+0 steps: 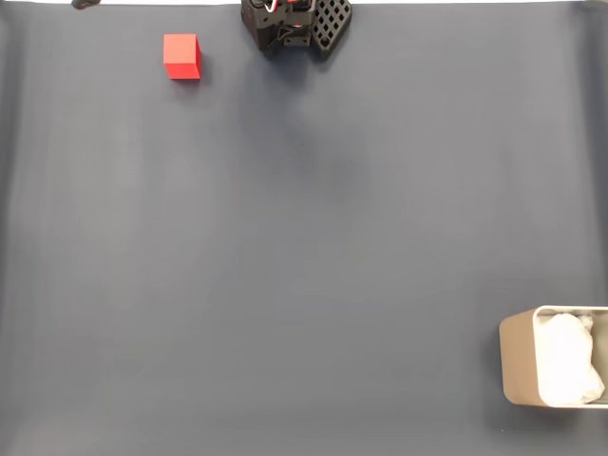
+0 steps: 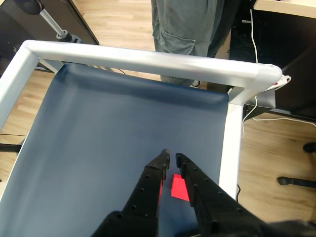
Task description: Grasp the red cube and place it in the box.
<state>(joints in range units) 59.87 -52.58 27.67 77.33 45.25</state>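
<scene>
The red cube (image 1: 181,56) rests on the dark blue mat at the upper left of the fixed view, left of my black arm (image 1: 294,24) at the top edge. In the wrist view my gripper (image 2: 173,156) hovers well above the mat with its two black fingers (image 2: 153,180) almost touching and nothing between them. Part of the red cube (image 2: 178,187) shows below, between the fingers and apart from them. The beige-grey box (image 1: 518,361) with white lumpy padding sits at the bottom right corner of the fixed view, partly cut off by the frame.
A white frame rail (image 2: 148,59) borders the mat (image 1: 304,247), with wooden floor beyond it. A person's legs (image 2: 187,29) stand just past the far rail in the wrist view. Cables (image 2: 254,106) hang off the right corner.
</scene>
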